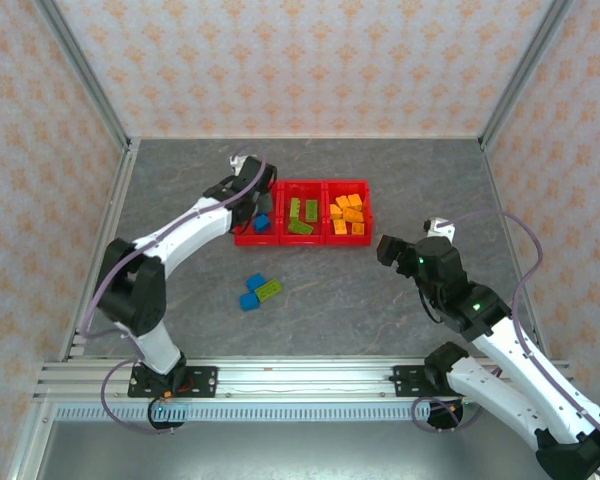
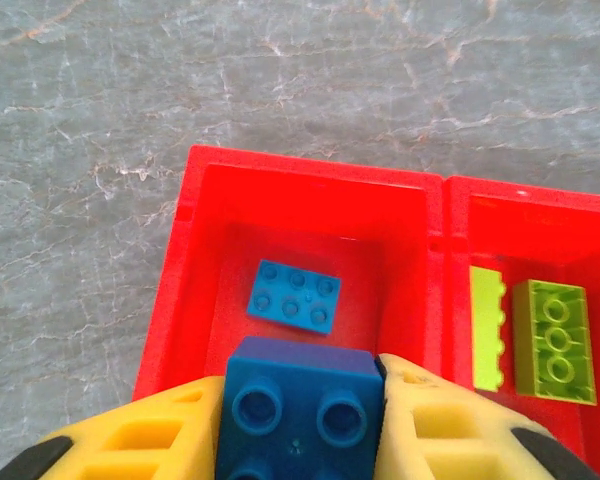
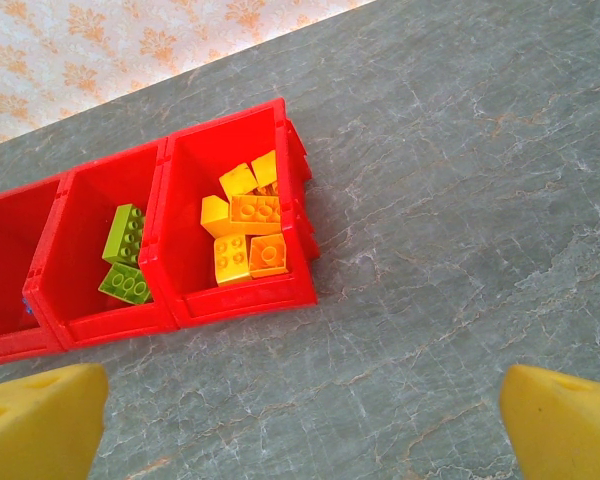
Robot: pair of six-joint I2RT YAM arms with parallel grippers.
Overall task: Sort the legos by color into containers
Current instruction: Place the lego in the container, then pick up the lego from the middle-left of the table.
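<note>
L arm | my left gripper [image 2: 300,440] was clamped on a small blue studded plastic brick [image 2: 298,395], above the left compartment of the red three-bin plastic row [image 2: 192,200] | drop, I judged, lay straight below | my right gripper [image 3: 300,420] stood apart, right of that row

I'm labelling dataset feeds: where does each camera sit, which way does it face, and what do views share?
Top external: above and behind the bases, looking down on the table; both arms show, left gripper over the red bins, right gripper beside them.
Left wrist: on the left arm, looking down into the left bin; fingers clamp a blue brick.
Right wrist: on the right arm, looking slantwise at the bins; fingertips wide apart.
Shared: all show the bins and green bricks.
</note>
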